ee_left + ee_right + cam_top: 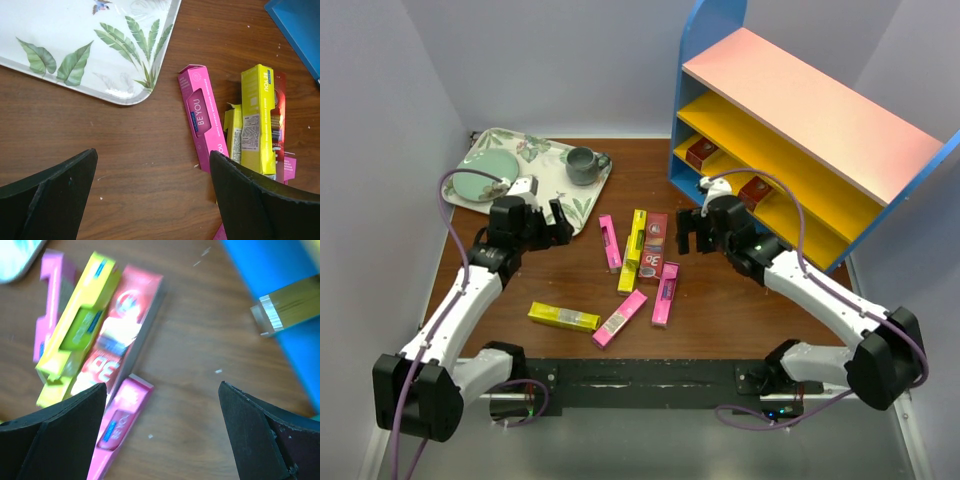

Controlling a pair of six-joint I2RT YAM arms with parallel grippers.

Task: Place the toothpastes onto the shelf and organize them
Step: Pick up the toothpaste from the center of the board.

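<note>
Brown wooden table (740,310) is carrying everything in the top view; the shelf (800,100) is standing at two o'clock, with two shelved cartons (701,153) already sitting low in it; a floral tray (545,170) is lying at ten o'clock; seven loose toothpastes are lying about the middle, the yellow carton (634,250) and the red carton (655,235) side by side. The left gripper (552,226) is hovering off the tray's near corner, fingers spread wide and holding nothing; the right gripper (690,232) is hanging just at three o'clock of the red carton, equally wide and empty.

Left wrist view: the spread fingers are framing bare wood; a pink carton (201,117) is lying at two o'clock of the gap, the tray's corner at eleven.

Right wrist view, somewhat blurred: the red carton is lying at eleven o'clock of the open fingers, the yellow one pressing along its far side; blue shelf panel is showing at one o'clock.

Judging by this, the right arm is lining up a first pick; it is worth turning the wrist so the fingers are crossing the red carton's narrow width, descending at mid-length, and keeping one finger clear of the yellow neighbour.
</note>
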